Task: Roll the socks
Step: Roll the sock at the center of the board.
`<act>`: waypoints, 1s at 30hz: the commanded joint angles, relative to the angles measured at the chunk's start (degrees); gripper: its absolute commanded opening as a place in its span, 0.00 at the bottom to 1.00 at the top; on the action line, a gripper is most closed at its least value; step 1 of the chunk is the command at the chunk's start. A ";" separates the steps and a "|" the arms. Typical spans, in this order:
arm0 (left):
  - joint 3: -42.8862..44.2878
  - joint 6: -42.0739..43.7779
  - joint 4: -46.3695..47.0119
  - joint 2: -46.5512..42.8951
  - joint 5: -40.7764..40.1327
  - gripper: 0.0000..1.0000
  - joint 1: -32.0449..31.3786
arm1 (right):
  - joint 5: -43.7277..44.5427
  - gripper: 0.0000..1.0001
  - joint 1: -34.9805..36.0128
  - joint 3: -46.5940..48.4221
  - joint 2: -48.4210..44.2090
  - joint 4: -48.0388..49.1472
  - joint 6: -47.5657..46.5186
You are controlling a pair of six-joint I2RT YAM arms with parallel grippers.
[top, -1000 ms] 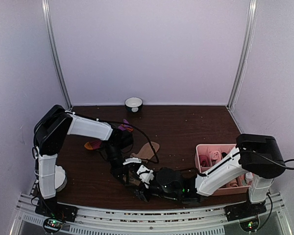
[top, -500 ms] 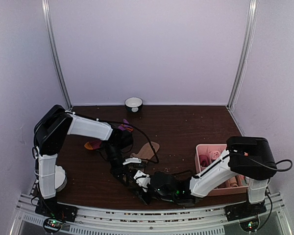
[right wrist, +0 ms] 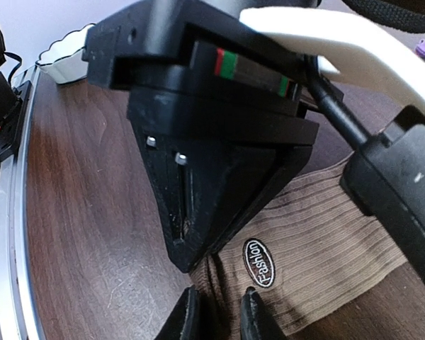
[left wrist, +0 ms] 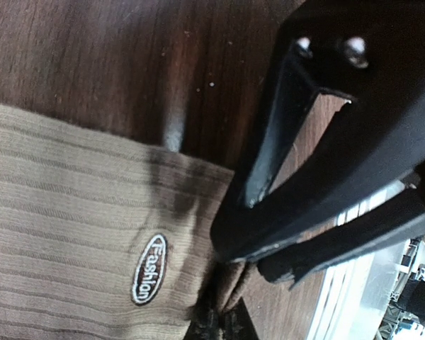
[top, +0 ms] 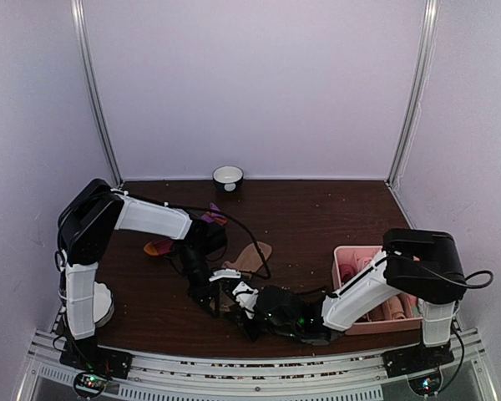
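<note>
Lying flat on the counter (top: 317, 217), the tan sock (right wrist: 326, 234) sits to the left of the pink tray (top: 341, 276), towards the front edge. Its ribbed cuff carries an oval label (right wrist: 258, 263) reading "Fashion".

The left claw (right wrist: 186, 256) points down onto the cuff corner farthest from the tray. It is closed, with a fold of the tan fabric bunched at its tips.

The right claw (right wrist: 218, 315) reaches across from the tray side to that same corner. Its fingers stand narrow, with the sock's edge between them. Whether they clamp the fabric cannot be told.

The dark red sock (top: 160, 247) lies farther left of the tray than the tan one, mostly hidden behind the left arm. Only an orange end and a purple patch show.

A black bowl with a white inside (top: 228, 176) stands at the back of the counter, well apart from the tray.
</note>
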 commanded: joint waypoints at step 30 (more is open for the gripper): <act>-22.32 9.87 22.46 -32.47 -13.82 0.71 -4.35 | -16.40 0.00 -8.39 1.11 3.38 -8.67 30.18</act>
